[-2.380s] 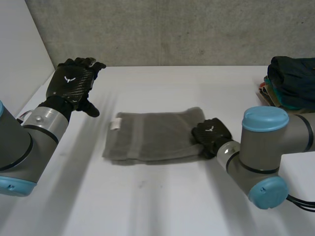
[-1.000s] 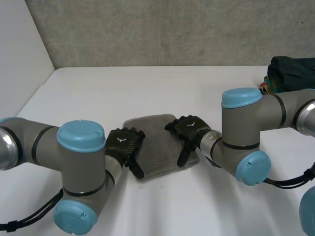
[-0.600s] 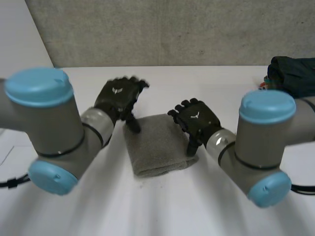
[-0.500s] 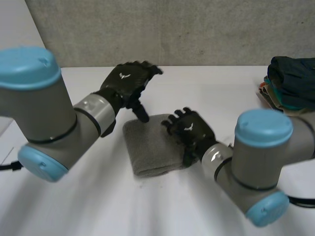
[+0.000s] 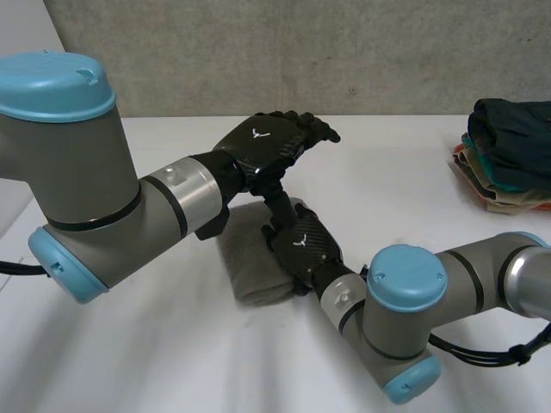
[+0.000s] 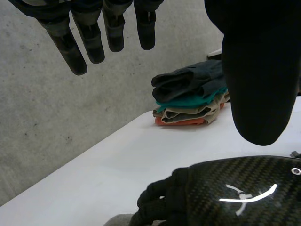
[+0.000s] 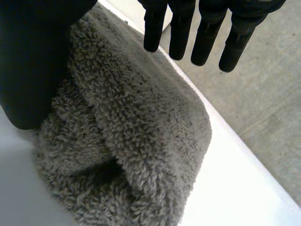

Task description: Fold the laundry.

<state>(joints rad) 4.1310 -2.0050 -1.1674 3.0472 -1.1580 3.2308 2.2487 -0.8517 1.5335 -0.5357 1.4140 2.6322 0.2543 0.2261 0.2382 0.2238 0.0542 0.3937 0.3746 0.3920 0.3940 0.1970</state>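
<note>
Under the right robot hand, half-hidden grey towel

I see the towel at mid-table, my right hand over its right side, my left hand above and behind it, the clothes pile far right.

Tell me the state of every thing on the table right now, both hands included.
grey towel: folded into a small thick bundle, lying on the table.
left hand: open, fingers straight, raised, holding nothing.
right hand: open, fingers straight, palm down over the towel.
stack of clothes: folded and piled, apart from both hands.
</note>
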